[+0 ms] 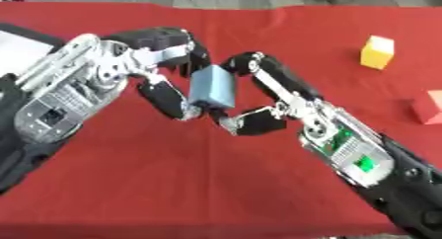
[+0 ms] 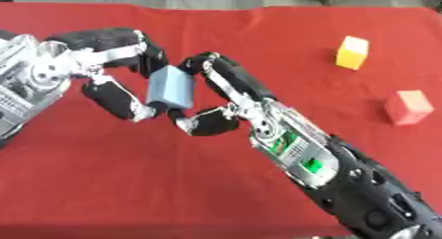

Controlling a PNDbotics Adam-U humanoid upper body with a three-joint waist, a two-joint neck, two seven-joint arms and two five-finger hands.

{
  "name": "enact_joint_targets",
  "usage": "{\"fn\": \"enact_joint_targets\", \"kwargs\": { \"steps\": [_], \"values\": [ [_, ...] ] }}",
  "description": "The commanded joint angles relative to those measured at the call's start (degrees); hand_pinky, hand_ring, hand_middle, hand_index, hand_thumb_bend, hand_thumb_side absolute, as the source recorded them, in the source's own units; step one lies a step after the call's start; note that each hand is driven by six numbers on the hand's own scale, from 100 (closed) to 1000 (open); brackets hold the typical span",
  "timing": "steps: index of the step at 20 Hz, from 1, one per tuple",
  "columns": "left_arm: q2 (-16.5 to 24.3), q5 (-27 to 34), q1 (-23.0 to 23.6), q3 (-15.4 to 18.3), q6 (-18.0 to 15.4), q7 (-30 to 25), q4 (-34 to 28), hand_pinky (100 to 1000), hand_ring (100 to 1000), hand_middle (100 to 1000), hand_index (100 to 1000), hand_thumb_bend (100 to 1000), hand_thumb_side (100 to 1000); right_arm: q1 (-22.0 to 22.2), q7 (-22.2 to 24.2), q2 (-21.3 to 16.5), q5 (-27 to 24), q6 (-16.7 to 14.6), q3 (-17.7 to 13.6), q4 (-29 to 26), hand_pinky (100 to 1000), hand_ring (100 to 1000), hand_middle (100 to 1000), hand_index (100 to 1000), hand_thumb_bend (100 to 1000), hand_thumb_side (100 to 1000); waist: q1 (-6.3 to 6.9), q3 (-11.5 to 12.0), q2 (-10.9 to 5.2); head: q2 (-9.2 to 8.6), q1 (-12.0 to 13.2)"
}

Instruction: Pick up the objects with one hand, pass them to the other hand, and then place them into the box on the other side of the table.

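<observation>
At left, the left hand [image 1: 147,60] curls its fingers [image 1: 186,48] and thumb around a light-blue block [image 1: 212,87], held above the red-covered counter [image 1: 172,183]. At centre, the right hand [image 1: 276,102] meets it, its fingers [image 1: 259,67] and thumb also grasping the same block from the opposite side. Farther right, a yellow cube [image 1: 377,52] and a red block [image 2: 408,106] rest on the counter, well apart from the hands.

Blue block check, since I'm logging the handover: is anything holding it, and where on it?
Both hands pinch the blue block above the table: the left hand at its left side, the right hand at its right side.
</observation>
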Motion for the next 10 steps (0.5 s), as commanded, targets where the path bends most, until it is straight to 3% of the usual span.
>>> {"fn": "enact_joint_targets", "kwargs": {
  "steps": [1, 4, 10],
  "values": [
    [0.3, -1.0, -1.1, 0.9, 0.0, 1.1, 0.0, 654, 594, 480, 446, 137, 100, -0.5, 0.4, -0.1, -0.5, -2.2, 0.7, -1.0, 786, 809, 566, 676, 115, 159, 0.13, -0.1, -0.82, 0.02, -0.1],
    [0.3, -1.6, -1.1, 0.9, -0.1, 1.4, 0.0, 652, 587, 468, 437, 172, 100, -0.4, 0.8, -0.2, 0.5, -4.2, 0.6, -0.6, 790, 838, 620, 740, 147, 236, 0.13, -0.1, -0.81, -0.03, -0.1],
    [0.2, -2.7, -1.0, 1.0, -0.3, 1.4, 0.2, 645, 577, 449, 425, 212, 100, -0.3, 1.2, -0.2, 3.2, -7.2, 0.4, 0.2, 806, 885, 693, 840, 100, 404, 0.11, -0.1, -0.80, -0.06, -0.1]
  ]
}}
